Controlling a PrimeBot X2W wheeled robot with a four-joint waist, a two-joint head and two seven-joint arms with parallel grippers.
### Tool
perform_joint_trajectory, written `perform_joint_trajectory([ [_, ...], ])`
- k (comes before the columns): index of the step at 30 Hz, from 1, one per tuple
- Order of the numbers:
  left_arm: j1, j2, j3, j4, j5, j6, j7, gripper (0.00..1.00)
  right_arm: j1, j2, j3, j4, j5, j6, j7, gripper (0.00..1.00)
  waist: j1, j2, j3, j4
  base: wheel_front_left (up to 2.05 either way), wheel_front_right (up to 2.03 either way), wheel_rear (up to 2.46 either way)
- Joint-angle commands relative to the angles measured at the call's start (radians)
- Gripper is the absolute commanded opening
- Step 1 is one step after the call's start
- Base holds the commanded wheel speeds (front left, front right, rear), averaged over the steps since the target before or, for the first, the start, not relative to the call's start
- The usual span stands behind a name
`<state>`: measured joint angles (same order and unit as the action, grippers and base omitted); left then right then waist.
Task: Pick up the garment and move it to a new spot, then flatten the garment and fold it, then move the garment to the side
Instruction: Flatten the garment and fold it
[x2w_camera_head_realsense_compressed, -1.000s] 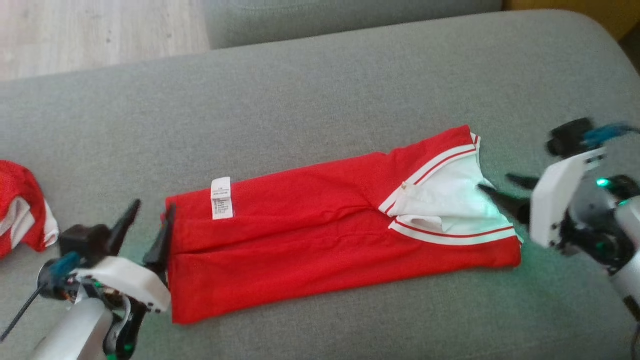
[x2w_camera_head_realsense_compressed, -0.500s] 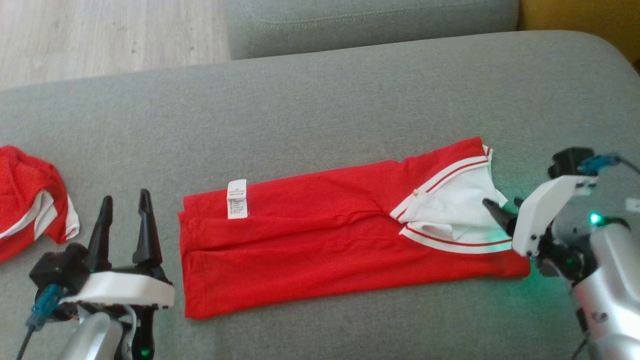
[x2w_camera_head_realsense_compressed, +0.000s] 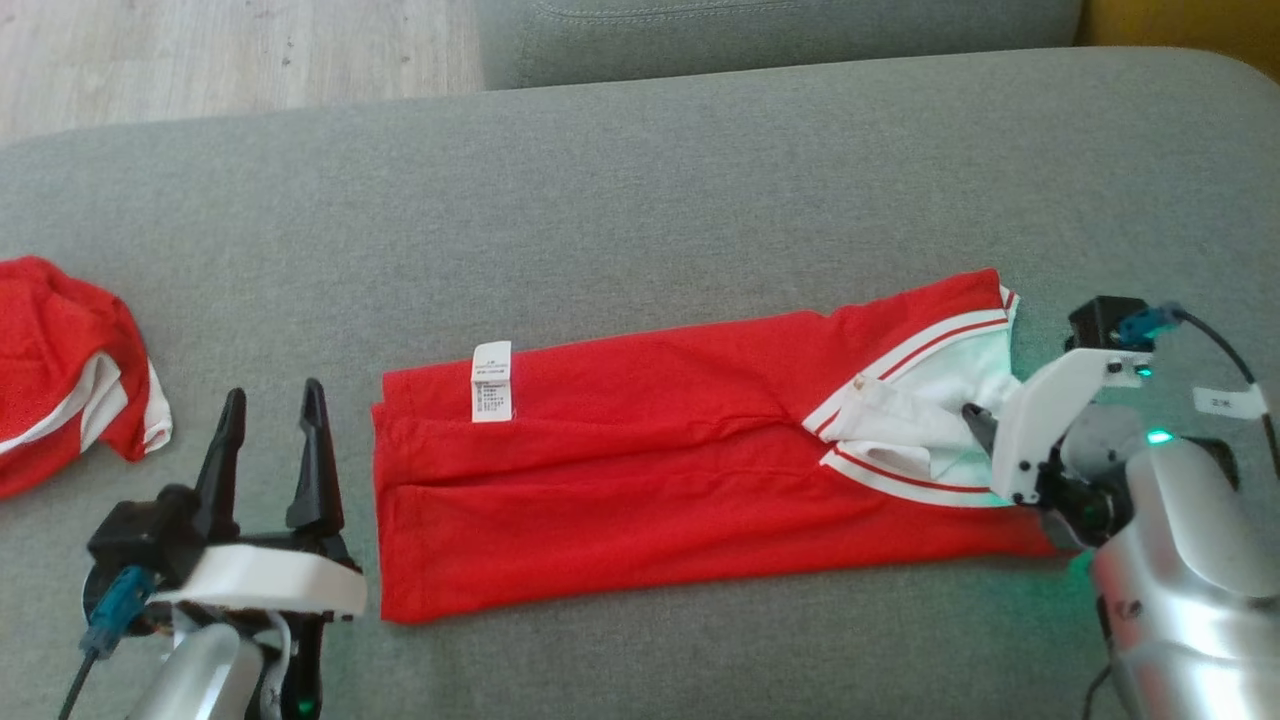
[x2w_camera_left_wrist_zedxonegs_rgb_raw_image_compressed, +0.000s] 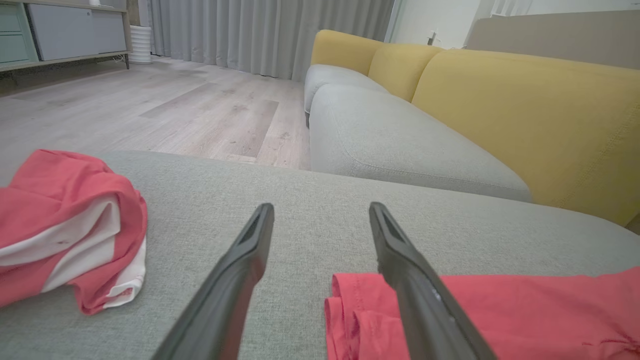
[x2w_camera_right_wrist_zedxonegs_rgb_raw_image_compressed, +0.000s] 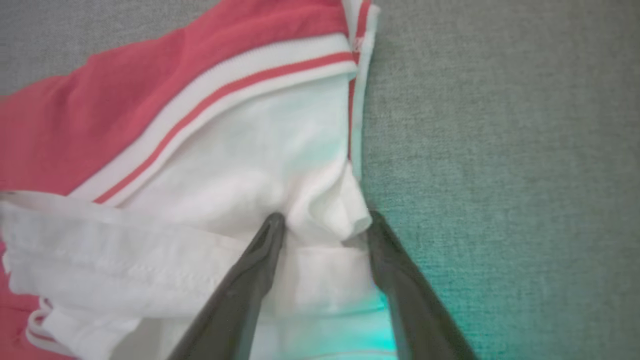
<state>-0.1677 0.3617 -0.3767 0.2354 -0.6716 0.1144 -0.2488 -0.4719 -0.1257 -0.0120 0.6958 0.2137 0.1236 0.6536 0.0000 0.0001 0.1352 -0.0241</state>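
Note:
The red garment (x2w_camera_head_realsense_compressed: 650, 470) lies folded into a long strip on the grey sofa cushion (x2w_camera_head_realsense_compressed: 640, 200), with a white label near its left end and a white striped collar at its right end. My left gripper (x2w_camera_head_realsense_compressed: 274, 392) stands open just left of the garment's left edge, nothing between its fingers (x2w_camera_left_wrist_zedxonegs_rgb_raw_image_compressed: 250, 260). The red edge (x2w_camera_left_wrist_zedxonegs_rgb_raw_image_compressed: 525, 310) lies under its right finger in the left wrist view. My right gripper (x2w_camera_right_wrist_zedxonegs_rgb_raw_image_compressed: 325, 217) is at the collar end, jaws apart, straddling a raised fold of the white collar fabric (x2w_camera_right_wrist_zedxonegs_rgb_raw_image_compressed: 225, 165). In the head view only one right finger (x2w_camera_head_realsense_compressed: 972, 415) shows.
A second red and white garment (x2w_camera_head_realsense_compressed: 60, 360) lies crumpled at the cushion's left edge (x2w_camera_left_wrist_zedxonegs_rgb_raw_image_compressed: 60, 220). Wooden floor (x2w_camera_head_realsense_compressed: 200, 50) lies beyond the cushion's far edge. Another grey cushion (x2w_camera_left_wrist_zedxonegs_rgb_raw_image_compressed: 400, 140) and yellow backrests (x2w_camera_left_wrist_zedxonegs_rgb_raw_image_compressed: 525, 125) stand beyond.
The camera has shifted. My left gripper has drawn back from the garment's left edge and now points straight ahead. My right gripper has pushed in over the white collar, bunching fabric between its fingers.

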Motion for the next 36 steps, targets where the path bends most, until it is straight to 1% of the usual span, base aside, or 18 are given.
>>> perform_joint_trajectory([
  [1, -0.057, 0.023, 0.035, -0.022, 0.008, 0.004, -0.005, 1.00, 0.008, 0.040, 0.042, 0.000, 0.016, 0.007, 0.021, 0.00, 0.0000, -0.0001, -0.001, -0.002, 0.00, 0.00, 0.00],
  [3, -0.058, 0.025, 0.033, -0.022, 0.010, 0.005, -0.005, 1.00, 0.014, 0.038, 0.046, -0.025, 0.029, 0.007, 0.014, 0.00, 0.0000, -0.0001, -0.003, -0.006, 0.00, 0.00, 0.00],
  [5, -0.057, 0.028, 0.033, -0.022, 0.011, 0.007, -0.005, 1.00, 0.023, 0.019, 0.035, -0.064, 0.035, 0.007, -0.006, 0.00, 0.0000, -0.0001, -0.008, -0.012, 0.00, 0.00, 0.00],
  [7, -0.052, 0.032, 0.036, -0.022, 0.012, 0.011, -0.006, 1.00, 0.031, -0.015, 0.015, -0.109, 0.033, 0.007, -0.022, 0.00, 0.0000, -0.0001, -0.013, -0.020, 0.00, 0.00, 0.00],
  [11, -0.042, 0.040, 0.042, -0.022, 0.013, 0.018, -0.006, 1.00, 0.048, -0.104, -0.044, -0.206, 0.001, 0.007, -0.038, 0.00, 0.0000, -0.0001, -0.021, -0.038, 0.00, 0.00, 0.00],
  [18, -0.033, 0.032, 0.051, -0.031, 0.019, 0.025, -0.009, 1.00, 0.091, -0.249, -0.165, -0.351, -0.108, 0.007, -0.006, 0.00, 0.0000, -0.0001, -0.028, -0.053, 0.00, 0.00, 0.00],
  [20, -0.032, 0.027, 0.049, -0.030, 0.021, 0.023, -0.010, 1.00, 0.102, -0.276, -0.179, -0.384, -0.136, 0.007, 0.002, 0.00, 0.0000, -0.0001, -0.032, -0.055, 0.00, 0.00, 0.00],
  [22, -0.028, 0.023, 0.047, -0.027, 0.022, 0.020, -0.010, 1.00, 0.115, -0.287, -0.174, -0.415, -0.149, 0.007, 0.011, 0.00, 0.0000, -0.0001, -0.040, -0.057, 0.00, 0.00, 0.00],
  [24, -0.024, 0.019, 0.045, -0.023, 0.023, 0.018, -0.011, 1.00, 0.130, -0.284, -0.157, -0.447, -0.149, 0.007, 0.021, 0.00, 0.0000, -0.0001, -0.050, -0.057, 0.00, 0.00, 0.00],
  [27, -0.017, 0.014, 0.041, -0.016, 0.024, 0.015, -0.011, 1.00, 0.157, -0.248, -0.095, -0.506, -0.119, 0.007, 0.038, 0.00, 0.0000, -0.0001, -0.067, -0.055, 0.00, 0.00, 0.00],
  [33, -0.010, 0.015, 0.034, -0.012, 0.028, 0.015, -0.011, 1.00, 0.191, -0.140, 0.127, -0.654, -0.034, 0.007, 0.064, 0.00, 0.0000, -0.0001, -0.080, -0.049, 0.00, 0.00, 0.00],
  [36, -0.017, 0.014, 0.030, -0.009, 0.033, 0.022, -0.010, 1.00, 0.183, -0.096, 0.241, -0.661, -0.007, 0.007, 0.069, 0.00, 0.0000, -0.0001, -0.078, -0.042, 0.00, 0.00, 0.00],
])
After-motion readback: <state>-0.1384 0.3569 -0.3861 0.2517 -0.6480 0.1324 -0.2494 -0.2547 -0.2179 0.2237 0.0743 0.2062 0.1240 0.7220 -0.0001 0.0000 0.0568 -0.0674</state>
